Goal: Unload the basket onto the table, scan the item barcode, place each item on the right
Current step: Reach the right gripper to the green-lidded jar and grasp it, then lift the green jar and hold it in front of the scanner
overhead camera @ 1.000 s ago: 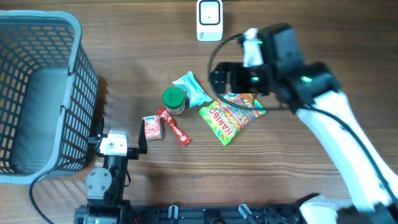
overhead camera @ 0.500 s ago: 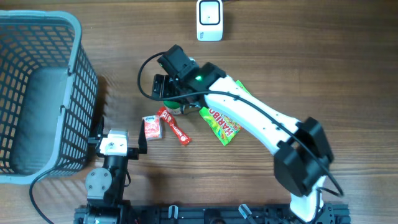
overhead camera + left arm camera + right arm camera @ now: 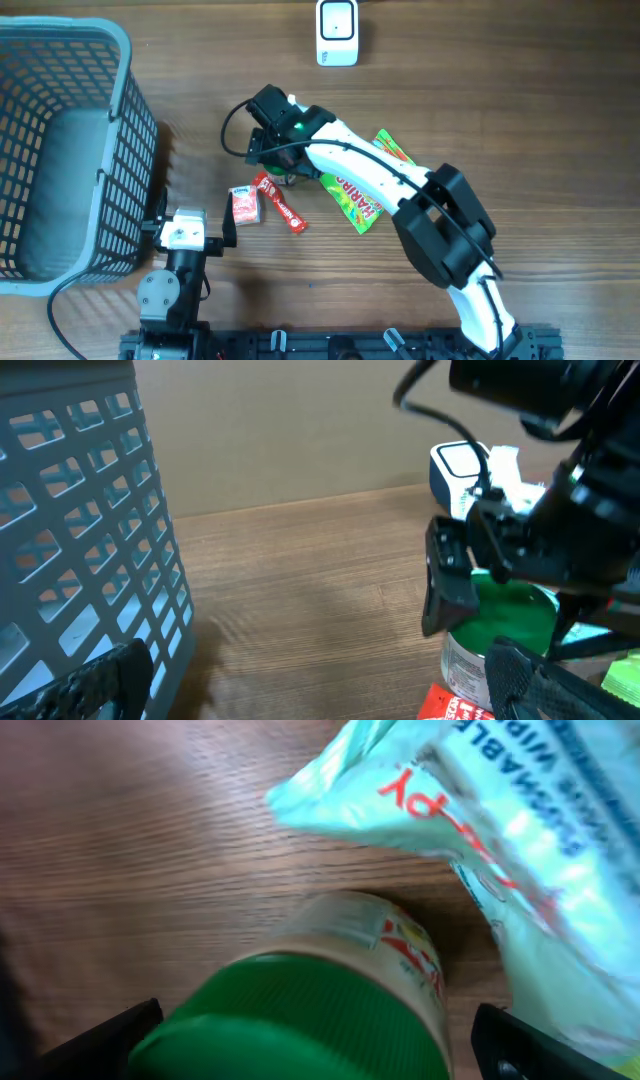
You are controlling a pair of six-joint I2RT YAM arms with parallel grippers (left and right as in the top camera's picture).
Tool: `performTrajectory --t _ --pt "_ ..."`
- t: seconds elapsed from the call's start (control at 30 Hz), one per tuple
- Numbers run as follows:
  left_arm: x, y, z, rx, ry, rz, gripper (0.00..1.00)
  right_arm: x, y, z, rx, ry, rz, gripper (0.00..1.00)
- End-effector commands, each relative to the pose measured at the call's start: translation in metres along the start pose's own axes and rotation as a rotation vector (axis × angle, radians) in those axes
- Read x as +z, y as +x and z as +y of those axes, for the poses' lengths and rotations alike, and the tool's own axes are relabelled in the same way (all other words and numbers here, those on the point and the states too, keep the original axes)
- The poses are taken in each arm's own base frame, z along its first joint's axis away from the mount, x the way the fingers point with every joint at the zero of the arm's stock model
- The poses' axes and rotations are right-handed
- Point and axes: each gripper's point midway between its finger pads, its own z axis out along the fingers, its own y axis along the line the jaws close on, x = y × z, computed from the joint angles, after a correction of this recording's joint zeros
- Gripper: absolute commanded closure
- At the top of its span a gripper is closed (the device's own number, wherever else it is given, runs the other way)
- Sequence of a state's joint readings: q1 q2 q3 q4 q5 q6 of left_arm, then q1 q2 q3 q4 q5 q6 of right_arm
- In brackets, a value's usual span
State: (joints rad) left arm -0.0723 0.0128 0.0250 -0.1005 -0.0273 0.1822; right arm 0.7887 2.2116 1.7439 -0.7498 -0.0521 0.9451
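Jar (image 3: 300, 1005) with the green lid stood on the table (image 3: 120, 840) beside the wipes pack (image 3: 520, 830), under the wide-open right claw (image 3: 310, 1050), which looked like it should go straight down and squeeze the sides gently.

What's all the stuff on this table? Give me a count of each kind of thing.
Jars: 1, the green-lidded jar
Soft packets: 2, the gummy bag and the wipes pack
Small red packs: 2, the red box and the red bar
Baskets: 1, the basket
Scanners: 1, the scanner
Total: 7
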Motion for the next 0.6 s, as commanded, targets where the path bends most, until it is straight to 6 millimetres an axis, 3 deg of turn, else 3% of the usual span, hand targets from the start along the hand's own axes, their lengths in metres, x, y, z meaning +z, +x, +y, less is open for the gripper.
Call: performTrajectory --t 0.0,0.07,0.13,0.23,0.33,0.47,0.57 --pt "0.0 0.0 -0.003 0.013 0.014 -0.006 0.0 0.019 0.003 -0.005 0.002 0.017 0.029 0.03" --pt "0.0 0.0 -0.003 0.013 0.014 -0.006 0.0 0.03 0.006 -0.011 -0.02 0.037 0.046 0.1" --pt "0.0 0.0 -0.003 0.013 0.014 -0.006 0.0 0.034 0.012 -0.018 -0.043 0.062 0.07 0.25" --pt "0.0 0.0 -0.003 0.013 0.014 -0.006 0.0 0.033 0.015 -0.022 -0.048 0.075 0.094 0.35" --pt "0.0 0.0 -0.003 0.013 0.014 -0.006 0.0 0.025 0.026 -0.013 -0.04 -0.01 0.206 0.41" --pt "0.0 0.0 -0.003 0.013 0.014 -0.006 0.0 -0.015 0.02 -0.01 -0.053 -0.116 0.339 0.44" --pt "0.0 0.0 -0.003 0.013 0.014 -0.006 0.0 -0.059 0.015 -0.025 -0.084 -0.191 0.429 0.44"
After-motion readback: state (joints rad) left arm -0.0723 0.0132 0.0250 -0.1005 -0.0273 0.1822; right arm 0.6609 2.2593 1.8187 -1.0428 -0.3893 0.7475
